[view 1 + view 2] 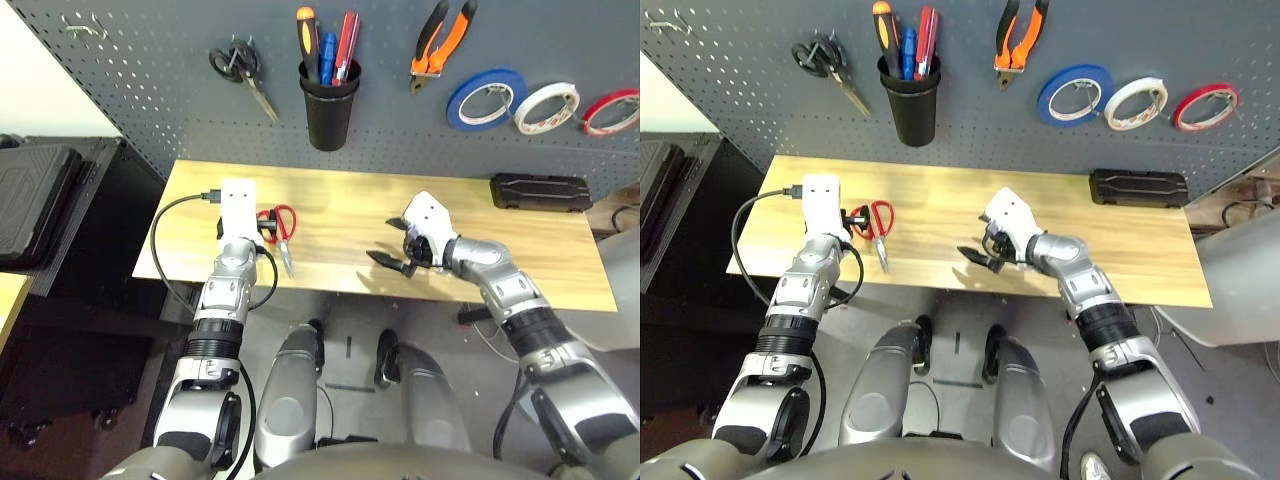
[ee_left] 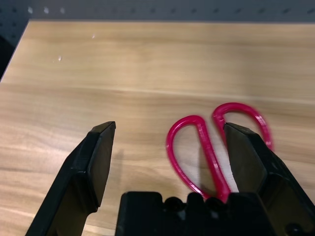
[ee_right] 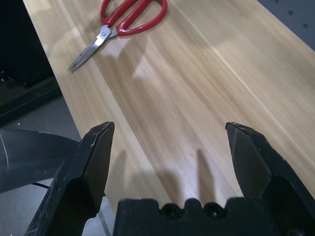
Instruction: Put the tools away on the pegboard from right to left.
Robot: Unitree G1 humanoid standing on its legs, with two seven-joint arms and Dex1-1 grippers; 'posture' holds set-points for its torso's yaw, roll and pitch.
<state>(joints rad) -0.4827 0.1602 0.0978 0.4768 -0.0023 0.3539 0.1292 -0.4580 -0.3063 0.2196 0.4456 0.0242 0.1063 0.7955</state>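
The red-handled scissors (image 1: 282,232) lie flat on the wooden table (image 1: 340,205), blades toward the front edge. My left gripper (image 1: 262,230) is open at their handles. In the left wrist view one red ring (image 2: 209,152) lies between the fingers and the other sits by one finger (image 2: 248,157). My right gripper (image 1: 392,245) hangs open and empty over the table's front middle; its wrist view shows the scissors (image 3: 130,17) well ahead. On the pegboard (image 1: 150,100) hang the pliers (image 1: 440,40) and the whitish tape roll (image 1: 546,106). The screwdriver (image 1: 306,30) stands in the black cup (image 1: 328,105).
Black-handled scissors (image 1: 240,70) hang left of the cup, with a blue tape roll (image 1: 486,98) and a red one (image 1: 610,110) either side of the whitish roll. A flat black case (image 1: 540,190) lies at the table's back right. A dark case (image 1: 35,200) sits beyond the left edge.
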